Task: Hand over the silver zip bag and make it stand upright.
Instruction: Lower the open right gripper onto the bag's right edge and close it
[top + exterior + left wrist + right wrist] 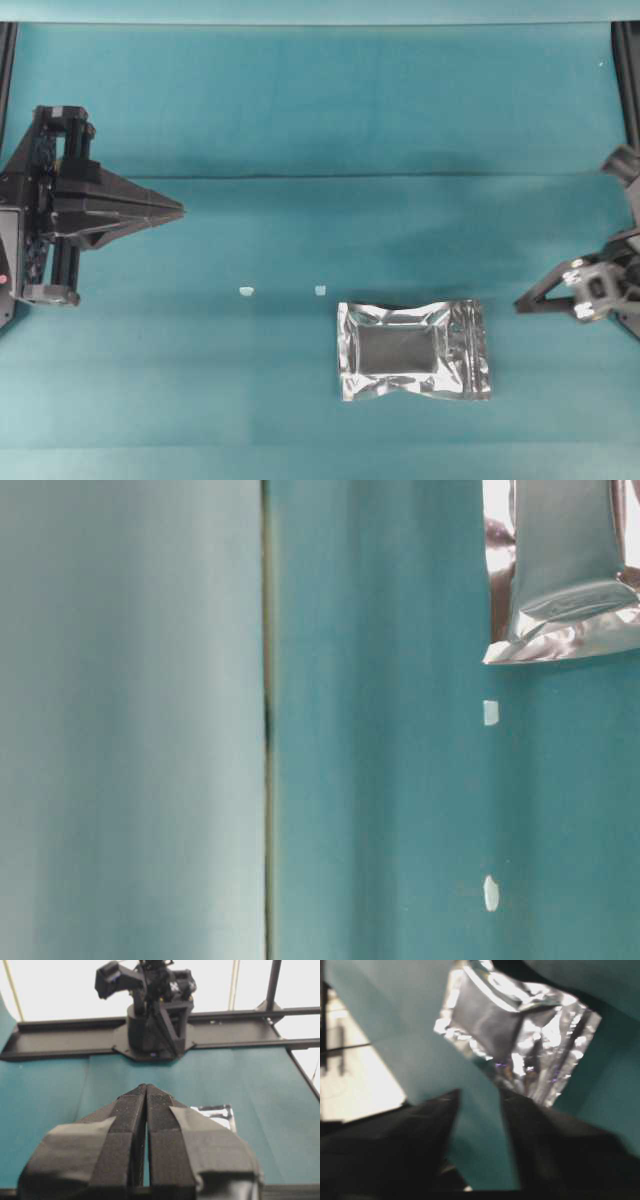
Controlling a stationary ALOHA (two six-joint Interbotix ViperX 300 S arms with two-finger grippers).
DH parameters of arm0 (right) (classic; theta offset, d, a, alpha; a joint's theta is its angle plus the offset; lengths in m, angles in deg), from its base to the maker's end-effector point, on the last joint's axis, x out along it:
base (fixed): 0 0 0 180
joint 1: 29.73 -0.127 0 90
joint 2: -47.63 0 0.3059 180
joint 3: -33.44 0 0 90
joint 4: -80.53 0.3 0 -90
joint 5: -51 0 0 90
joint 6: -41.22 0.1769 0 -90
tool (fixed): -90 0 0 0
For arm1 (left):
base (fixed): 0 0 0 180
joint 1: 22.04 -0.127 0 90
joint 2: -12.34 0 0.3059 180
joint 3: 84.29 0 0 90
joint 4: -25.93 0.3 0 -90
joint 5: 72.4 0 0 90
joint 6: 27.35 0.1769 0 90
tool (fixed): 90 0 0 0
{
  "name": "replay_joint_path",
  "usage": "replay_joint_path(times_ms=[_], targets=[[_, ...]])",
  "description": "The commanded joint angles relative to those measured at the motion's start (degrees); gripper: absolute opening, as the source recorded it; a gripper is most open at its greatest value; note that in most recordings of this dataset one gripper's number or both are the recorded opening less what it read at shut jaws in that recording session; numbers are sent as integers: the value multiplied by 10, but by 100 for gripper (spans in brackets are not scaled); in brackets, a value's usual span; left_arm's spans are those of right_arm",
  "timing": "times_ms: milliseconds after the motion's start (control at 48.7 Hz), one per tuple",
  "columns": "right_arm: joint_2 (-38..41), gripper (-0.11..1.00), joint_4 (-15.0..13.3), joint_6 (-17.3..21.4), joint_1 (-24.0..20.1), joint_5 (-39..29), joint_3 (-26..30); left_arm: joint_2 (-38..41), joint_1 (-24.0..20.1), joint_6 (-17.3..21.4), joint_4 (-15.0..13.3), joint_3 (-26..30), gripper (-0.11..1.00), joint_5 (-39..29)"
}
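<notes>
The silver zip bag (415, 350) lies flat on the teal cloth, right of centre near the front, its darker centre panel facing up. It also shows in the table-level view (565, 570), and in the left wrist view as a corner of the bag (220, 1112) behind the fingers. My left gripper (180, 210) (146, 1087) is shut and empty, hovering far left of the bag. My right gripper (522, 304) (479, 1092) is open, with only cloth between its fingers, a short way right of the bag (520, 1025) and not touching it.
Two tiny white bits (246, 291) (320, 290) lie on the cloth left of the bag; the table-level view shows them too (491, 712) (491, 892). The right arm's base (155, 1025) and a black frame rail (60, 1045) stand at the cloth's far end.
</notes>
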Motion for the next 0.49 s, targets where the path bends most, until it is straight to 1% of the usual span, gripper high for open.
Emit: replay_joint_path(times_ms=[0, 62, 103, 123, 205, 267, 370, 472], targets=[[34, 68, 3, 7, -5, 16, 4, -2, 1, -1, 2, 15, -1, 0], [60, 83, 5, 9, -9, 25, 4, -2, 1, -1, 2, 15, -1, -2], [75, 89, 7, 12, -12, 33, 2, -2, 1, -1, 2, 15, -1, -4], [82, 90, 8, 15, -14, 38, 1, -2, 1, -1, 2, 15, -1, -5], [107, 88, 9, 26, -25, 71, -5, -2, 0, -2, 2, 15, -1, -11], [127, 85, 9, 41, -34, 117, -16, -2, 1, -2, 2, 15, -1, -15], [152, 85, 11, 67, -54, 182, -33, -2, 0, -2, 2, 15, -1, -19], [182, 85, 10, 89, -73, 228, -44, -2, 0, -2, 2, 15, -1, -22]])
